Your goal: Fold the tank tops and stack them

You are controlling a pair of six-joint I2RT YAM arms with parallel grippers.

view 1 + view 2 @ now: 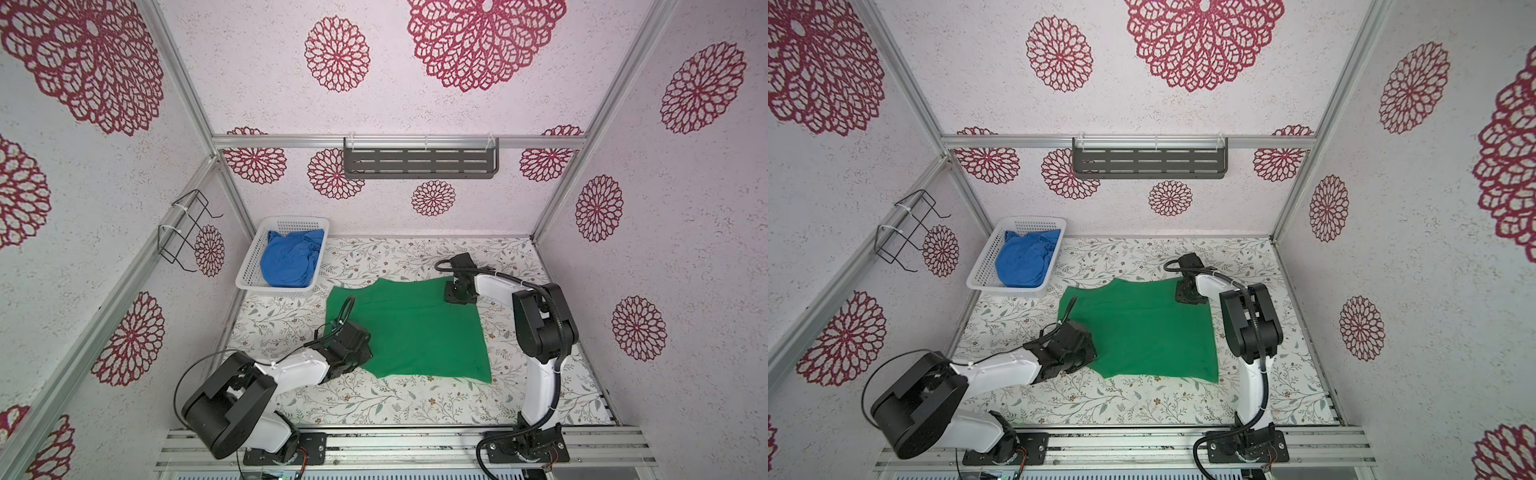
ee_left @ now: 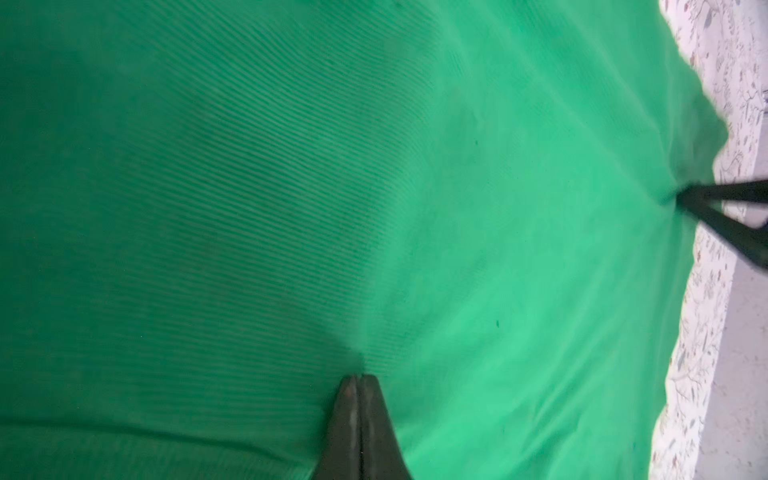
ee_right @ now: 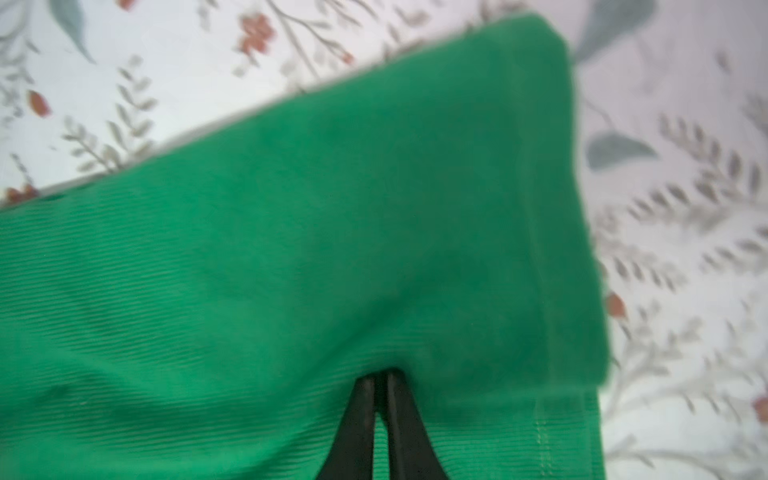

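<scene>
**Item 1, holds.** The left gripper (image 2: 358, 377) is clamping its jaws together on a pinch of the green tank top (image 1: 411, 328). Ribbed cloth is puckering toward its tips. In both top views it is sitting at the garment's near-left corner, with the rest of the cloth spreading ahead of it and to its right over the table (image 1: 374, 399).

The right gripper (image 3: 380, 374) is working at the far-right corner, diagonally across from the left tool and well apart from it. Its jaws are almost meeting and fabric is bunching at the tips, so it is judged to be gripping the same garment. Just beside those tips, a stitched hem layer is showing beneath the held layer.

*Judgement:* two grips at opposite corners are keeping the soft cloth taut and under control, most likely in preparation for a first fold. The garment is lying largely open, so that fold is not yet made.

**Item 2, containers.** The wire rack (image 1: 187, 232) is hanging on the wall far to the left of the left gripper, and nothing is showing in it.

The white basket (image 1: 253, 253) is standing beyond the left gripper and to its left, well apart from it. The blue tank top (image 1: 289, 259) is lying crumpled inside, unfolded and awaiting its turn.

The slotted shelf (image 1: 419, 164) is hanging on the wall far beyond both tools, with nothing visible on it.
</scene>
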